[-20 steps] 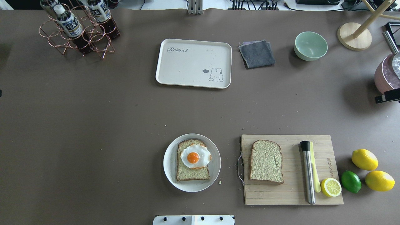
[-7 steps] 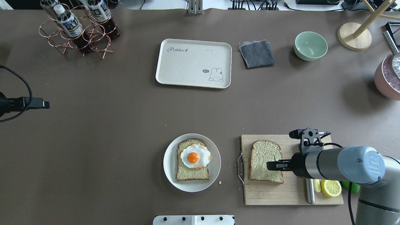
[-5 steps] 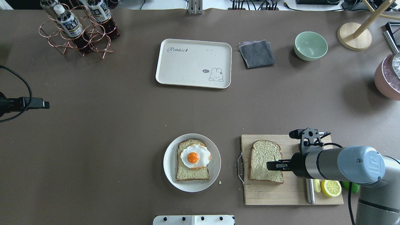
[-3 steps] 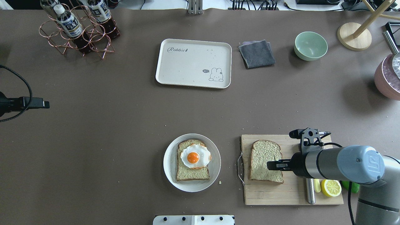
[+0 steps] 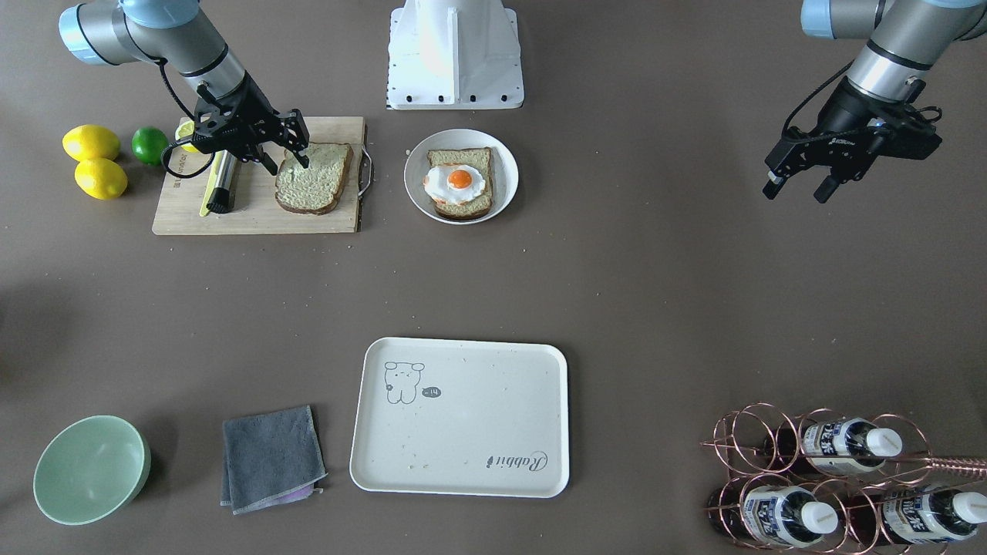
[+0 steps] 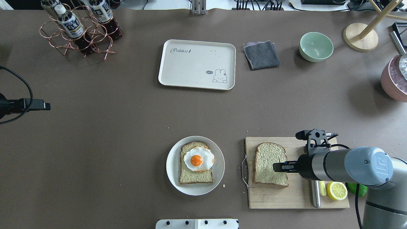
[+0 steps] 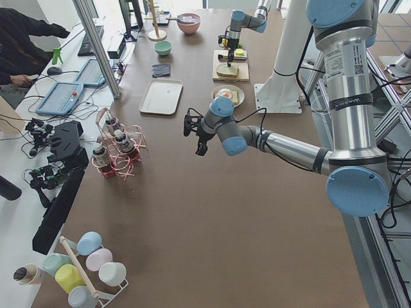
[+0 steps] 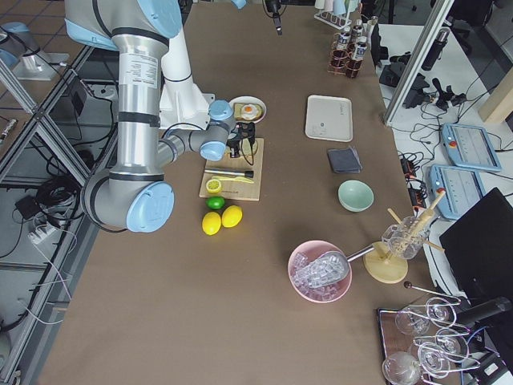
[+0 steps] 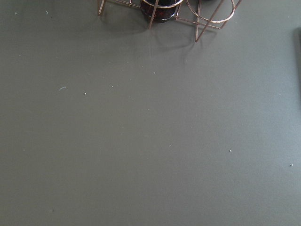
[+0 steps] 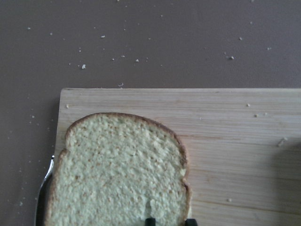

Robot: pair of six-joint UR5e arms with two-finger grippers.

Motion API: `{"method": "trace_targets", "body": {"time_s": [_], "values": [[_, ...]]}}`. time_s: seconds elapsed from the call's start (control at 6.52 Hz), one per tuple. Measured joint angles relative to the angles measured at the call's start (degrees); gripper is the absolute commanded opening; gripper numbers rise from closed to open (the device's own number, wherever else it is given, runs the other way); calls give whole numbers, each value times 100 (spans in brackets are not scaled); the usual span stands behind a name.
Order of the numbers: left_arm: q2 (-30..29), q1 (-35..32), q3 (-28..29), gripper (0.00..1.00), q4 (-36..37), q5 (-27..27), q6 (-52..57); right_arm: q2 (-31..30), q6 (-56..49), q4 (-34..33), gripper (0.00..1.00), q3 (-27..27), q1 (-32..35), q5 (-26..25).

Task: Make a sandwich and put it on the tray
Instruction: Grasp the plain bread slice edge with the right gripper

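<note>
The sandwich (image 6: 196,165) is only half built: a lower slice (image 6: 194,177) lies on the small white plate (image 6: 171,179) with the fried egg (image 6: 197,159) on top of it, yolk up, and nothing covers the egg. The second slice (image 6: 267,160) lies flat on the wooden cutting board (image 6: 295,198), just beside the plate and apart from it. The right gripper (image 5: 288,165) is down at this slice's edge nearest the arm, its jaws apart: the right wrist view shows one fingertip over the crumb and the other at the crust, so it looks set to pinch, though the slice is not yet lifted. The left gripper (image 5: 794,187) hangs with its jaws spread over bare table, well apart from all the food. The tray (image 6: 190,68) sits at the far side of the table, well apart from plate and board, and carries only a few crumbs. By my reckoning the task is at an early step: the top slice must be taken, carried across and laid on the egg, and then the whole stack must be moved to the tray.
</note>
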Motion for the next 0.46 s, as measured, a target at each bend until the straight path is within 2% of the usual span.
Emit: {"method": "trace_targets", "body": {"time_s": [0.46], "values": [[-6,127,9,98,-2,217,-70,27,35,3,0,-80,3,-15]]}}
